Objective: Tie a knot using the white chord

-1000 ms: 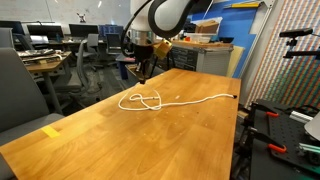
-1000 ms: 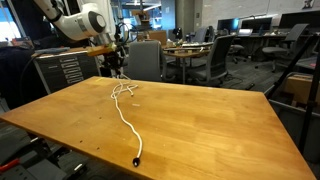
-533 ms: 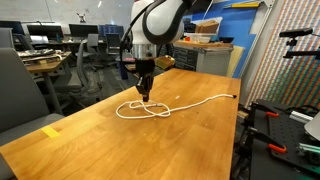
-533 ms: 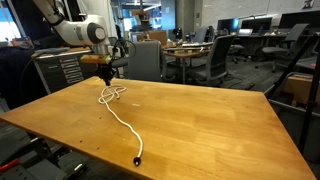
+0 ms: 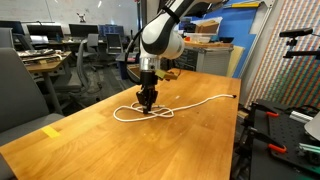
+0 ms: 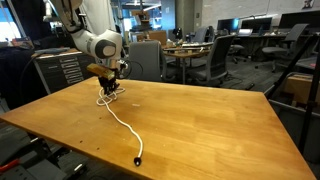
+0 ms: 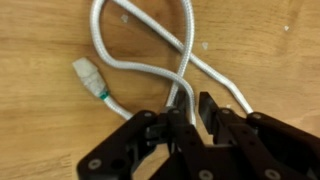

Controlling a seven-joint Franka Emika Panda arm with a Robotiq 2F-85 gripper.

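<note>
The white chord (image 5: 200, 101) lies on the wooden table (image 5: 120, 145), with a crossed loop at its near end and its tail running to a dark tip (image 6: 137, 160). My gripper (image 5: 148, 100) is down at the loop, just above the table, also seen in an exterior view (image 6: 110, 88). In the wrist view the fingers (image 7: 190, 108) are close together around one strand of the chord (image 7: 140, 65) where two strands cross. A white end piece with a green band (image 7: 88, 75) lies to the left of the fingers.
A yellow tag (image 5: 52, 130) lies on the table's near corner. Office chairs (image 6: 150, 60) and desks stand beyond the far edge. A black stand with red parts (image 5: 265, 125) is beside the table.
My gripper has come down from above the table to the chord's loop. The loop has settled flatter and spread on the wood.
</note>
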